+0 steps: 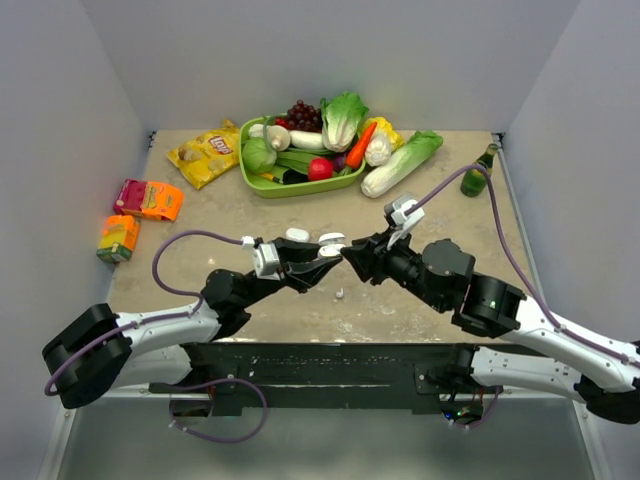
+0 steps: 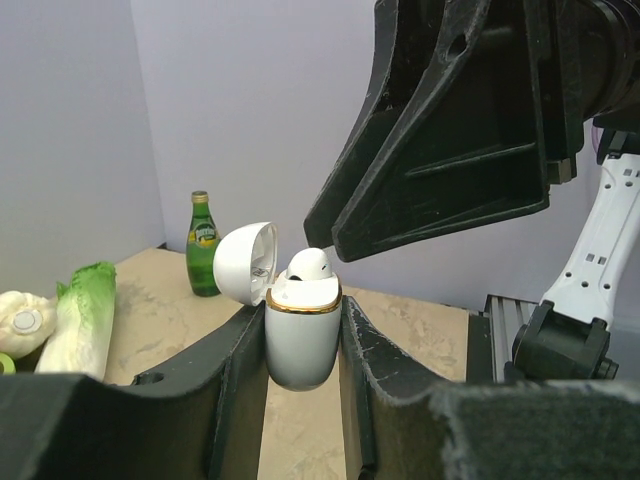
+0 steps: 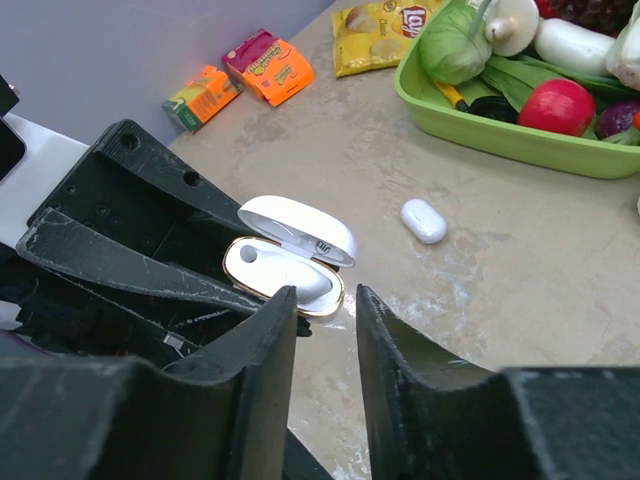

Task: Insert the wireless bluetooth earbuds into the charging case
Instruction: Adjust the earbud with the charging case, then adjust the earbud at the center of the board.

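My left gripper (image 2: pixel 302 318) is shut on the white charging case (image 2: pixel 302 340) with a gold rim and holds it upright above the table, lid (image 2: pixel 247 262) open. One white earbud (image 2: pixel 308 264) stands in a slot, its head above the rim. It also shows in the right wrist view (image 3: pixel 312 281) inside the case (image 3: pixel 262 262). My right gripper (image 3: pixel 325 300) is open and empty, its fingers (image 2: pixel 440 170) just above the case. In the top view both grippers meet mid-table (image 1: pixel 340 258). A tiny white earbud (image 1: pixel 340 294) lies on the table below them.
A second, closed white case (image 3: pixel 423 220) lies on the table toward the green tray (image 1: pixel 262 186) of vegetables. A chips bag (image 1: pixel 205 152) and juice boxes (image 1: pixel 148 198) are at the left. A green bottle (image 1: pixel 477 178) stands at the back right.
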### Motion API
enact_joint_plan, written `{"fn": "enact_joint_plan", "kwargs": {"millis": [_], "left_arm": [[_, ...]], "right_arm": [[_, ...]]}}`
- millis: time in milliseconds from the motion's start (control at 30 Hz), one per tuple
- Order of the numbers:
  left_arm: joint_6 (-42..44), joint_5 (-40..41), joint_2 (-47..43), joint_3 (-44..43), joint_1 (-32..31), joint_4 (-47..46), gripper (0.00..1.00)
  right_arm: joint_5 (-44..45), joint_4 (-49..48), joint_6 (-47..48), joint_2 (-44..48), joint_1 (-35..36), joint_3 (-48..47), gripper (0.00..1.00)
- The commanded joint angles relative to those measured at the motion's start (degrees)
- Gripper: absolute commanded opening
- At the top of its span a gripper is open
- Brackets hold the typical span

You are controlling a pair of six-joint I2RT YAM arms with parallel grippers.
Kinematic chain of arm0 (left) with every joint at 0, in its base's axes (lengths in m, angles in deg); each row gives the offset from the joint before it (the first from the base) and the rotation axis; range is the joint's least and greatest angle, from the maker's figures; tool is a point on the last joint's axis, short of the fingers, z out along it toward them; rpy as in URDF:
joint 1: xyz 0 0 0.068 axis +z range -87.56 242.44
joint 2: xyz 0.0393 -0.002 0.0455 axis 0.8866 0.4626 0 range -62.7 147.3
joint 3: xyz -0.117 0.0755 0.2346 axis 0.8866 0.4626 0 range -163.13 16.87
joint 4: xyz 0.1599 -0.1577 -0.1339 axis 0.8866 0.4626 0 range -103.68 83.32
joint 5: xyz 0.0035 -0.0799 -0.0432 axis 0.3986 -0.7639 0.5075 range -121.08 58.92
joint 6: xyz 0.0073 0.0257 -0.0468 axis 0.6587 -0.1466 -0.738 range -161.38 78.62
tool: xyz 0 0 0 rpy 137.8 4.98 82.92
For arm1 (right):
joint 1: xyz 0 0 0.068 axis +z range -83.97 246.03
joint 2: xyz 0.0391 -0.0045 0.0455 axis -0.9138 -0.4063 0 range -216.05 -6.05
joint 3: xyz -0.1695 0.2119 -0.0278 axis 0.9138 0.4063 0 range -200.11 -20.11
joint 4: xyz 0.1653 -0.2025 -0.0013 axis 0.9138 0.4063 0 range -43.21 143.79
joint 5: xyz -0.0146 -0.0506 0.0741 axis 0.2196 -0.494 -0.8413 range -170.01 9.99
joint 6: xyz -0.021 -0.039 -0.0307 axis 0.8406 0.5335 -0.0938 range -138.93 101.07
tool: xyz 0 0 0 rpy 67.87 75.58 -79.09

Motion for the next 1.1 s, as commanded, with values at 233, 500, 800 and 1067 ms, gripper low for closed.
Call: {"fn": "enact_joint_plan", "kwargs": {"millis": [233, 500, 800, 1067], "left_arm": [[1.1, 2.0, -6.2, 2.9, 0.0, -30.2, 0.00], [-0.9, 4.0, -24.0, 12.6, 0.0, -20.1, 0.00], [-4.2, 4.6, -34.4, 18.0, 0.0, -12.9, 0.00], [-5.7, 4.9, -35.5, 20.1, 0.0, -13.3, 0.00]], "right_arm": [[17.4, 0.7, -3.8, 7.5, -0.1, 6.8, 0.51], [5.1, -7.8, -12.2, -4.2, -4.4, 21.3, 0.50], [-0.1, -16.7, -11.9, -23.0, -4.8, 20.4, 0.33], [-3.2, -19.1, -12.2, -26.9, -4.8, 21.1, 0.06]]}}
